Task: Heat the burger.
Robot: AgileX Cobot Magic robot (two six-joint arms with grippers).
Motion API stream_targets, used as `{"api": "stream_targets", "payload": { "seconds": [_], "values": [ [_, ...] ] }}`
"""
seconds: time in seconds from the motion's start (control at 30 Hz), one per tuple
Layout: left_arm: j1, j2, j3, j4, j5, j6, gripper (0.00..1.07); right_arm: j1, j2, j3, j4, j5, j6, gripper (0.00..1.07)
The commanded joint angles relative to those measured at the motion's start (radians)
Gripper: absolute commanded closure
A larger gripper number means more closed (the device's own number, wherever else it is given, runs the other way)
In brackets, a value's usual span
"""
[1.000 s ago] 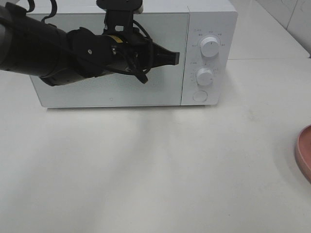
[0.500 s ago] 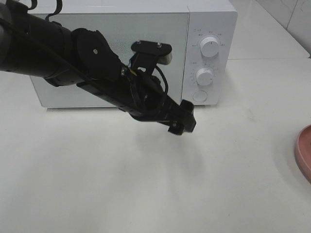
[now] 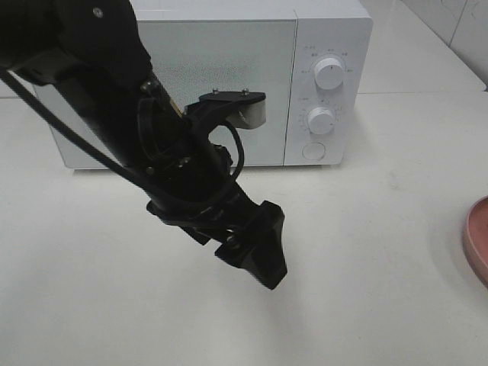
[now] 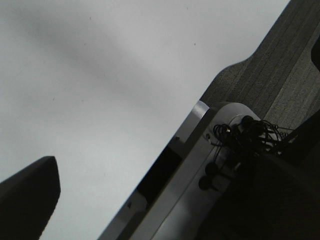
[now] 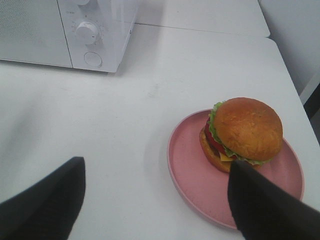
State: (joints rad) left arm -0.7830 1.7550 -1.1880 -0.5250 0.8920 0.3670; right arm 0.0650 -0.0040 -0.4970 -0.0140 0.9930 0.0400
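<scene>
Exterior high view: the left claw [image 3: 255, 248] hangs spread and empty over the white desk [image 3: 366, 259], its black arm slanting down across the shut microwave [image 3: 320, 76]. The right claw [image 5: 155, 200], spread and empty too, hovers near the burger [image 5: 243, 132] on its pink plate [image 5: 192, 175].

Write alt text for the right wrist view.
A golden-bun burger with lettuce, tomato and cheese sits on a round pink plate on a white table, framed by the open right gripper. A white microwave stands closed behind.
</scene>
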Motion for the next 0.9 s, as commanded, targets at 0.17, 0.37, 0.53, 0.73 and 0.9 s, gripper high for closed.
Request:
{"api": "stream_targets", "payload": {
  "seconds": [0.17,0.37,0.53,0.73,0.9],
  "values": [
    [-0.003,-0.116,-0.003,0.275,0.167,-0.29,0.08,-0.005,-0.026,-0.001,-0.002,0.002,-0.005,0.31],
    [0.067,-0.232,-0.003,0.375,0.242,-0.39,0.08,-0.005,-0.026,-0.001,-0.002,0.002,-0.005,0.31],
    [0.195,-0.289,0.0,0.374,0.294,-0.356,0.08,-0.005,-0.026,-0.001,-0.002,0.002,-0.005,0.31],
    [0.422,-0.391,0.065,0.372,0.329,-0.319,0.08,-0.005,-0.026,-0.001,-0.002,0.002,-0.005,0.31],
    [0.596,-0.492,0.165,0.373,0.345,-0.316,0.08,-0.005,-0.026,-0.001,-0.002,0.002,-0.005,0.31]
  ]
}}
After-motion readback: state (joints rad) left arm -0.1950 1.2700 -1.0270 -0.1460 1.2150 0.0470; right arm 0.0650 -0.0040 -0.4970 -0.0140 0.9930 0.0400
